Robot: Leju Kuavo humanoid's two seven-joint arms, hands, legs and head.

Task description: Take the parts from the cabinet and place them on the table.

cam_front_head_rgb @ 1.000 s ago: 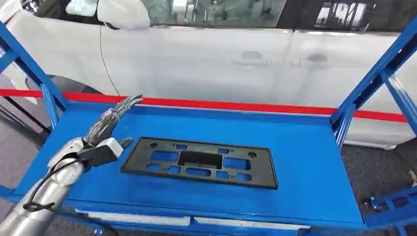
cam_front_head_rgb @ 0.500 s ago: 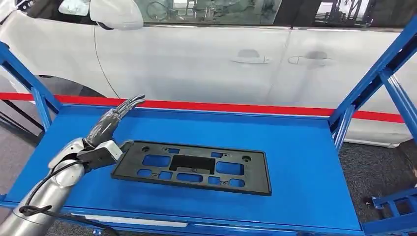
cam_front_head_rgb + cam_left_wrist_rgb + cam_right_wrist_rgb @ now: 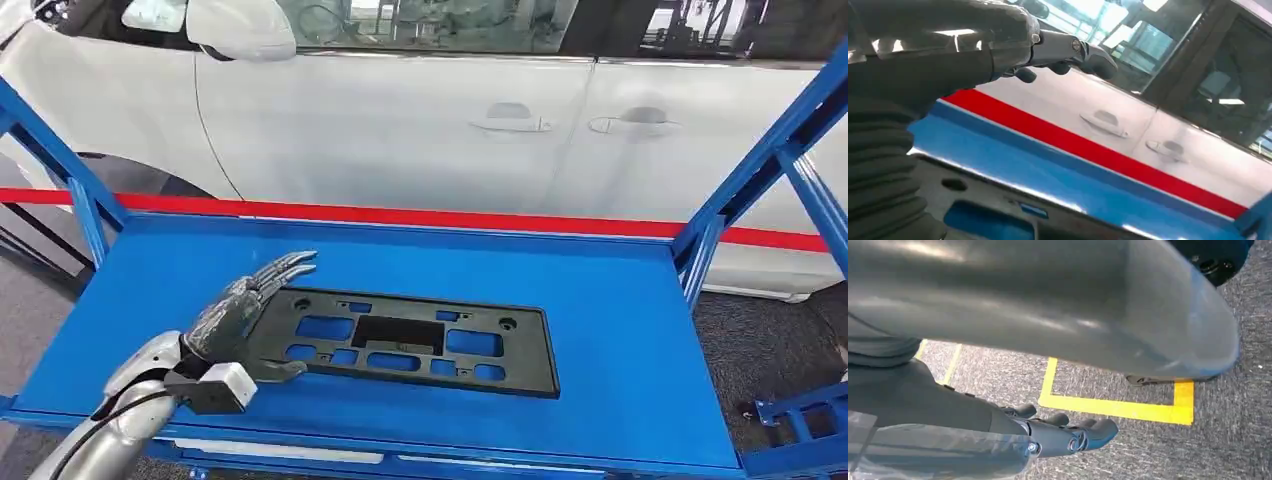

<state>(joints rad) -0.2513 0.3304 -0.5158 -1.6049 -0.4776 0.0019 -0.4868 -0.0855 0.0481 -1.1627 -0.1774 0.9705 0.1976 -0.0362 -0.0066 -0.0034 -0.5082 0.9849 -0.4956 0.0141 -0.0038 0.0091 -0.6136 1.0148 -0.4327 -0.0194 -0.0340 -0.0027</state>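
A flat black plastic part (image 3: 420, 342) with several cut-outs lies on the blue table (image 3: 620, 300), a little left of the middle. My left hand (image 3: 245, 308) hovers palm down over the part's left end, fingers stretched out toward the far side and thumb by the near edge. In the left wrist view the fingers (image 3: 1068, 50) stand clear above the part (image 3: 973, 192), gripping nothing. My right hand (image 3: 1058, 436) hangs by my side over the floor, fingers loosely extended and holding nothing.
Blue slanted frame posts rise at the table's right (image 3: 765, 165) and left (image 3: 60, 160) ends. A white car (image 3: 420, 130) stands close behind the table, with a red stripe (image 3: 480, 217) along the far edge. Yellow floor tape (image 3: 1118, 407) lies below my right hand.
My left hand has swung right and down from beside the part's left end to over it, turning palm down. The part has stayed flat on the table. The view shifted slightly.
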